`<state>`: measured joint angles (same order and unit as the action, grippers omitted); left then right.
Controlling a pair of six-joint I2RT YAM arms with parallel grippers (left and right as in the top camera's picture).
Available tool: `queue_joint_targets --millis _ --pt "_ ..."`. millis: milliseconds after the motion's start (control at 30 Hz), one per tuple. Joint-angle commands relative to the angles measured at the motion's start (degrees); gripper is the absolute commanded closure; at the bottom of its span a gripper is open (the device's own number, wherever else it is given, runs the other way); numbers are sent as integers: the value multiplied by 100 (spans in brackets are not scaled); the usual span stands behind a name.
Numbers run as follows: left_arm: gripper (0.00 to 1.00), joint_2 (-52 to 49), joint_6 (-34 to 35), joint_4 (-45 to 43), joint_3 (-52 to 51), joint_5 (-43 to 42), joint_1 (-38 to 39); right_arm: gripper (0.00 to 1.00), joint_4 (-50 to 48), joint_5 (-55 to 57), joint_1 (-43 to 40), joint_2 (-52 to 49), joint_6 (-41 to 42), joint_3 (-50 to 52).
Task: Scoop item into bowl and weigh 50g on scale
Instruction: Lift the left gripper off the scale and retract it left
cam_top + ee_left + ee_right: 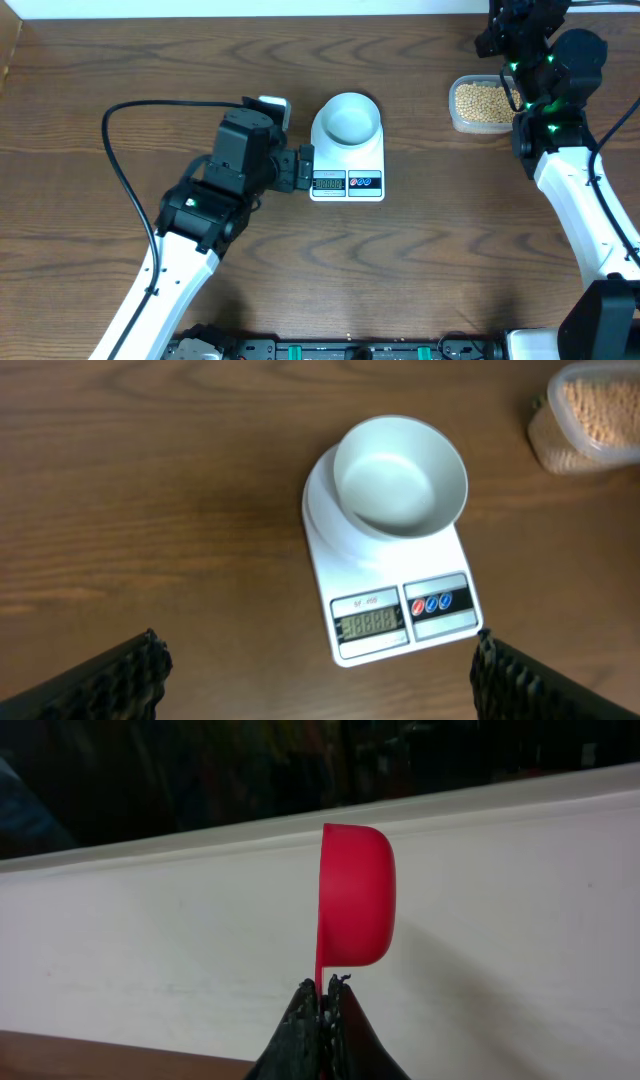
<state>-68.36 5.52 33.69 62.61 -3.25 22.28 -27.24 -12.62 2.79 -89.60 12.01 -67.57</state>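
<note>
The brown wooden table carries everything. The left arm reaches in from the near left, and the left gripper is just left of the scale's near end, fingers spread wide and grasping nothing. The right arm rises along the right side to the far right corner. The white scale lies at the centre, display and buttons on its near edge. The clear plastic tub stands well apart at the far right. The pale bowl sits on the scale's far part. The right gripper is clenched on the handle of a red scoop, seen edge-on. The beans lie in the tub.
</note>
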Motion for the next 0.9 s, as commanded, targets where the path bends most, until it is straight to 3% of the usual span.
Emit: queue_joint_targets --millis 0,167,267,533,867 --pt "2 57 -1029 20 66 -861 -411 99 -9 7 -39 -50 76 -111" --pt "2 66 -1976 107 90 -2347 -1093 99 -42 7 -109 -153 76 -111" --pt "2 66 -2306 343 166 -2734 -1408 99 -46 4 -170 -229 79 -111" --pt "2 66 -2907 1023 804 -2789 -1537 99 -39 -175 -234 -245 79 -111" --pt "2 66 -3012 1598 1200 -3021 -1537 99 -48 -535 -232 -243 85 -111"
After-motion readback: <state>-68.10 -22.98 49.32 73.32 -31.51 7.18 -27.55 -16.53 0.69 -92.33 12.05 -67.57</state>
